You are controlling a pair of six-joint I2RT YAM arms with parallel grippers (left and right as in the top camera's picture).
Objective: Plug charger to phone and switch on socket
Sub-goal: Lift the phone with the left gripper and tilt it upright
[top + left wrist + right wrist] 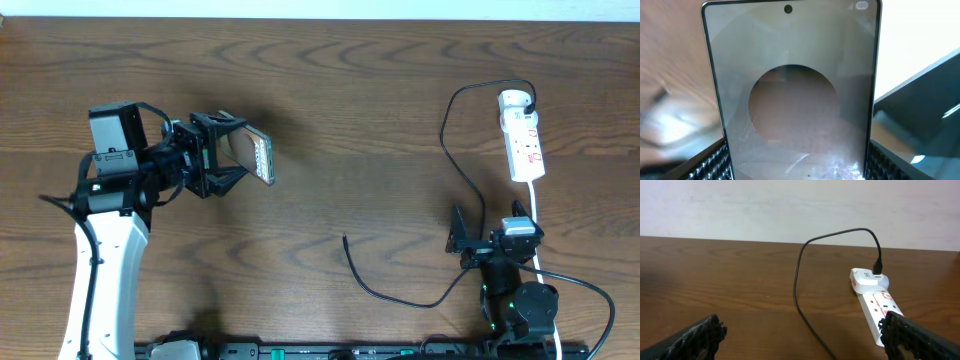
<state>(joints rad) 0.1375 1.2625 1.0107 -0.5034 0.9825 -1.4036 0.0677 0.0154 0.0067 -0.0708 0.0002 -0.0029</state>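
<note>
My left gripper (232, 153) is clamped on the phone (258, 158), lifted on edge off the table (350, 90), I judge to present its port, while my right gripper (801, 324) hangs jaws apart near the charger (400, 299), its free plug lying between the arms, the socket (522, 140) beyond.

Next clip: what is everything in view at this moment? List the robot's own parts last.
phone: one, grey glossy, held between the left fingers, table's left half
charger: one, black cable, from the adapter to a free end at mid-table
adapter: one, white, at the socket's far end
socket: one, white with red markings, far right
white cord: one, white, leaving the socket's near end
table: one, brown wood
left fingers: black, gripping the phone
right fingers: black, open, empty
</note>
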